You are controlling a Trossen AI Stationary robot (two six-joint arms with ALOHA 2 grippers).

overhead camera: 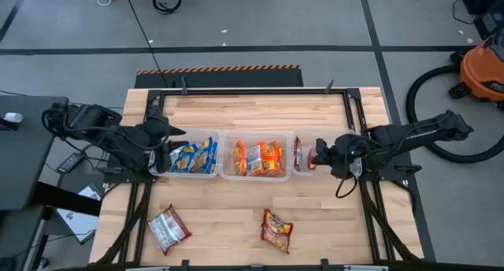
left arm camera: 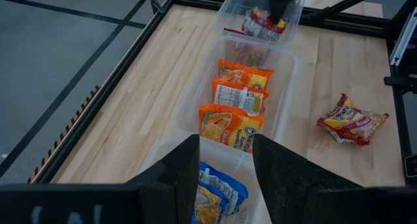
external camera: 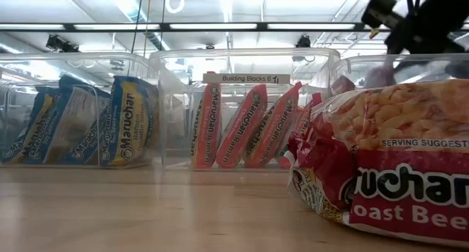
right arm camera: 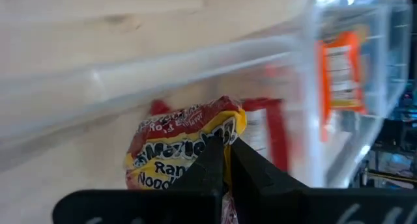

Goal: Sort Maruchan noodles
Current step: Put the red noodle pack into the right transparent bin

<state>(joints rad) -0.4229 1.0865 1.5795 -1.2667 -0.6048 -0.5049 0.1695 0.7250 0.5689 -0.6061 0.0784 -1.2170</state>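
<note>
Low view reads "Maruchan" on binned packets (external camera: 242, 127); right fingers (right arm camera: 225, 160) pinch a red packet (right arm camera: 186, 142), left fingers (left arm camera: 225, 168) apart, empty.

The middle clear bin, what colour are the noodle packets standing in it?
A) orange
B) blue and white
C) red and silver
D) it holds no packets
A: from above, the middle bin holds a row of orange packets, while the blue-and-white packets sit in the bin to its left.
</note>
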